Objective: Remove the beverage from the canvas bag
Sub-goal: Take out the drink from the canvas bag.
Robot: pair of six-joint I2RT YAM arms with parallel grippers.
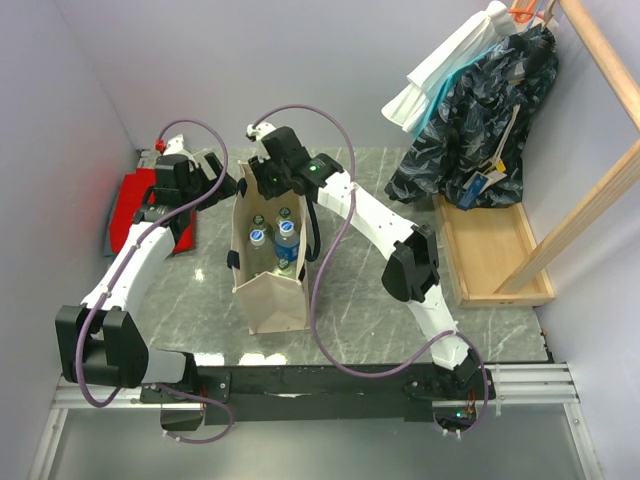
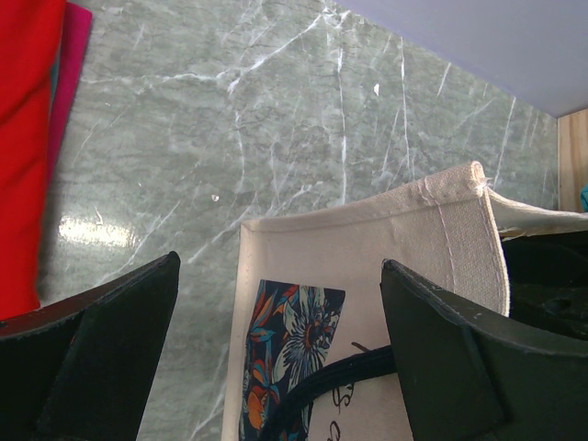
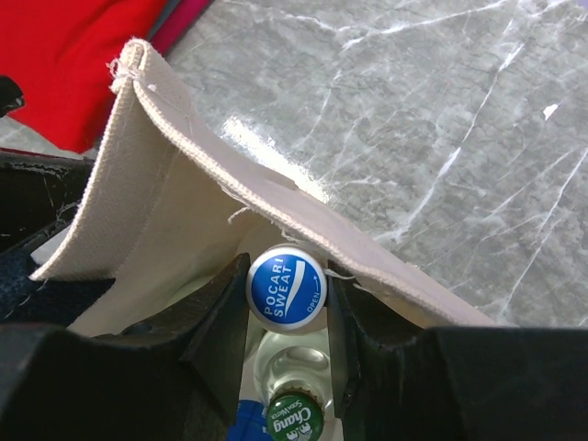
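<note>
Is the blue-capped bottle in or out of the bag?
In: blue-capped bottle sits inside the beige canvas bag, right gripper clamping it.

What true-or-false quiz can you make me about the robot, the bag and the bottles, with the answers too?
1. The right end effector is shut on the blue-capped bottle. True.
2. The left end effector is squeezed shut. False: its fingers stand wide apart, over the rim of the canvas bag.
3. The canvas bag lies flat on its side. False: it stands upright with its top open.
4. A red cloth lies on the table to the left of the bag. True.
5. The bag holds just one bottle. False: a green-capped bottle sits beside the blue-capped one, and the top view shows more caps.
</note>
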